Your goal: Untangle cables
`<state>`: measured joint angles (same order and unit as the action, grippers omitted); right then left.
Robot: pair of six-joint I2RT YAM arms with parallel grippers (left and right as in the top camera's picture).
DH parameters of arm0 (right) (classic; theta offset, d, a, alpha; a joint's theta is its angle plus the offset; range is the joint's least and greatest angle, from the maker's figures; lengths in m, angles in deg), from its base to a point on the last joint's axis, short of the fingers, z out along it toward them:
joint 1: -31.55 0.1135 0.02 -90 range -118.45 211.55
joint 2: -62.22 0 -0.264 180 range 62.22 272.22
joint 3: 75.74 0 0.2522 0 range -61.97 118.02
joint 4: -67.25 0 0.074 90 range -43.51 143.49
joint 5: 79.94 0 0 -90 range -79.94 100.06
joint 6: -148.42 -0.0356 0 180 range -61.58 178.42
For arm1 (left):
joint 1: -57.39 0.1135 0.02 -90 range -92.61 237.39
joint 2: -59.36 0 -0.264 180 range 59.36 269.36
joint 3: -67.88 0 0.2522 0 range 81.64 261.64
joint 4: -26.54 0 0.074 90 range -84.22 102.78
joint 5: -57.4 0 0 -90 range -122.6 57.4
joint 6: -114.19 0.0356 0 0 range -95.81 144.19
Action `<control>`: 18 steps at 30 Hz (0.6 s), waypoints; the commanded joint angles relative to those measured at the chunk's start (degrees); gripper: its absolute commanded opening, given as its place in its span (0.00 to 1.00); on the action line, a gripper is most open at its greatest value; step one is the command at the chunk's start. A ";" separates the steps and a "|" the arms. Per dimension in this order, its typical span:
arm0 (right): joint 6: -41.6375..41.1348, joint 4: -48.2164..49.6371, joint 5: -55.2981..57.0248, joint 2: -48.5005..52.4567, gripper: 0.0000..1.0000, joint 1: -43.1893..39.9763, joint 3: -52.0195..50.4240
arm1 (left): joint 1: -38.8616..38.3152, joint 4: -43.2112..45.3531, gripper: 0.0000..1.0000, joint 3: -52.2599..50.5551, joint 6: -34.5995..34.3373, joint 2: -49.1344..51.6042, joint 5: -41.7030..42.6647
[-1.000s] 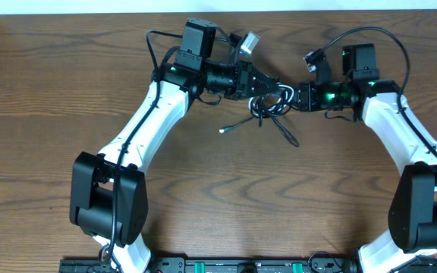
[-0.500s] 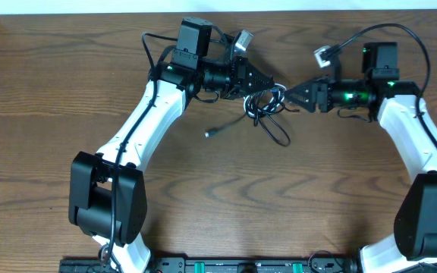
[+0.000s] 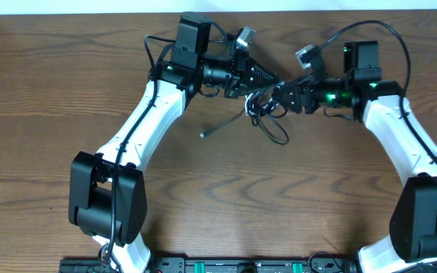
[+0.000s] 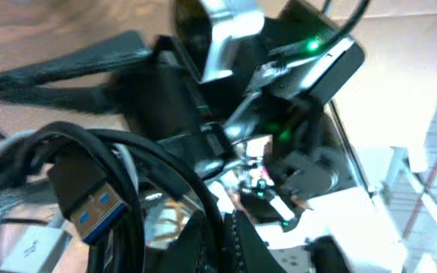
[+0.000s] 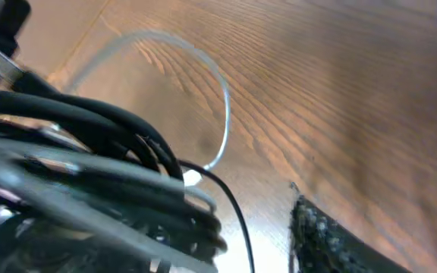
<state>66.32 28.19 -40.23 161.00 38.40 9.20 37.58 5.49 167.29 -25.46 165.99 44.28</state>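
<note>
Closest to me, the loose plug end point(image 3: 203, 134) trailing out of the cables point(image 3: 264, 110) has swung leftward above the table point(image 3: 218, 197) over the last second. The black loop point(image 3: 281, 138) that sags out of the knot on its near side has crept up and left with it. So the whole bunch is being lifted, not teased apart, and as far as I can judge the knot is no looser than it was.

Just behind that, the right gripper point(image 3: 283, 95) had backed off to the right half a second ago. It has now come in again, with its tip against the right side of the knot. Its own camera shows only a blur of black cords, a white cord point(image 5: 222, 114) arching over the wood and one of its fingers point(image 5: 321, 239) at the lower edge. Its jaws are apart and closing, not yet pinched on a strand. My guess is it is going in for a fresh hold.

Farthest from me, the left gripper point(image 3: 270, 79) has its jaws together, clamped on the cables at the top of the knot, which hangs from its tip clear of the table. Its camera is filled with black cords and a plug with a blue tongue point(image 4: 82, 203) right in front of the lens. It has eased a little upward.
</note>
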 commanded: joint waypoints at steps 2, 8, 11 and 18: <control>-3.41 3.43 4.35 -0.94 0.40 3.08 0.81 | 0.13 4.92 0.08 1.33 -9.40 -0.57 6.56; -15.58 8.46 10.73 -0.94 0.07 3.19 0.81 | 0.20 6.51 0.08 1.33 -10.27 -0.57 6.67; -22.34 8.33 15.93 -0.94 0.01 2.84 0.79 | 0.66 8.59 0.08 1.33 -10.82 -0.57 6.67; -30.62 2.93 25.11 -0.55 0.01 2.78 0.59 | 3.89 32.98 0.07 1.33 -24.02 -1.01 5.92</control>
<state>42.52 33.52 -26.85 159.08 41.99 10.19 39.63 28.73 166.90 -40.49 167.17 45.44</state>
